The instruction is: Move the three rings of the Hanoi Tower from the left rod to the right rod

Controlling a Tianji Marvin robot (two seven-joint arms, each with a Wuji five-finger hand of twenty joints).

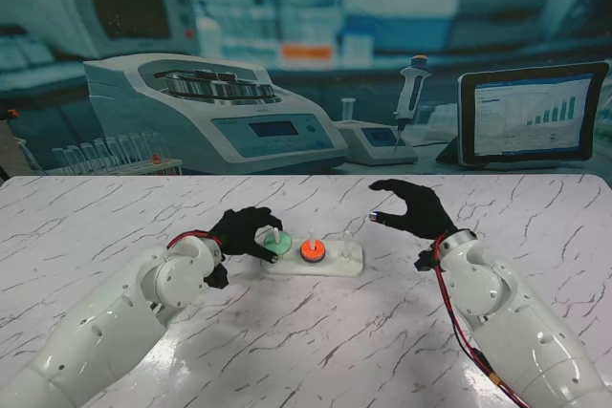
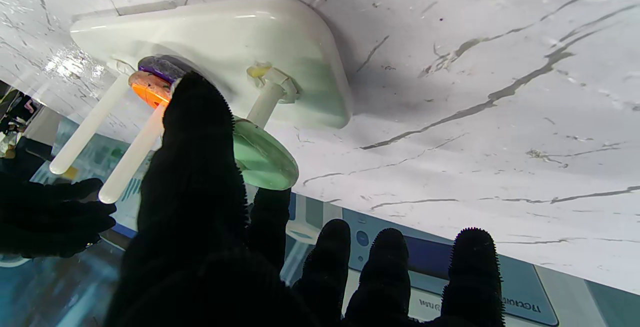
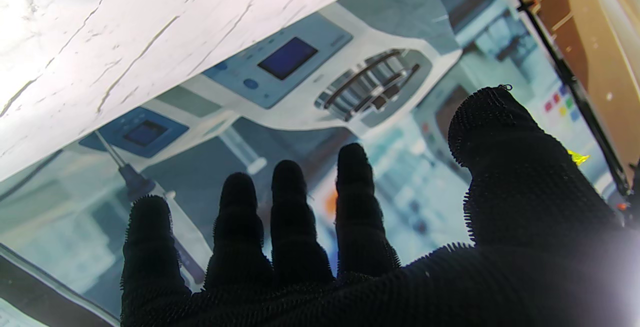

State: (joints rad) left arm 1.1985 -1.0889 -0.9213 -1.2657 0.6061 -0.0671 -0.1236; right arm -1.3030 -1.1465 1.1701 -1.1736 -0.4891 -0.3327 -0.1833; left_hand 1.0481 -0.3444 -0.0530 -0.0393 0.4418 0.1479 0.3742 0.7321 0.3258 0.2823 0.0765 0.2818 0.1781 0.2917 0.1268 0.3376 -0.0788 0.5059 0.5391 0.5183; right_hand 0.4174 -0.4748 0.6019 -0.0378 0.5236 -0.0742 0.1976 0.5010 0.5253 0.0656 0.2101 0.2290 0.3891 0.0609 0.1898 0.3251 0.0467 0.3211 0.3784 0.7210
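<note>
**A:** Stand view first: your left hand (image 1: 244, 229) is at the left rod (image 1: 276, 234) of the white Hanoi base (image 1: 339, 260), with its thumb and a finger pinching the green ring (image 1: 273, 245).

**B:** Is that ring off the rod?

**A:** No. Your left wrist view shows the green ring (image 2: 262, 154) raised off the base (image 2: 310, 82) and tilted, with the rod (image 2: 265, 104) through its hole. The thumb (image 2: 195, 167) lies on its face.

**B:** And the other rings?

**A:** An orange ring (image 1: 313, 250) sits on the middle rod over a purple ring (image 2: 157, 67), both down at the base. The right rod (image 1: 345, 239) is bare.

**B:** My right hand?

**A:** Your right hand (image 1: 413, 207) hovers over the marble table (image 1: 115, 207), to the right of the base and farther from you, well apart from it. Its fingers (image 3: 292, 217) are spread and hold nothing.
</note>
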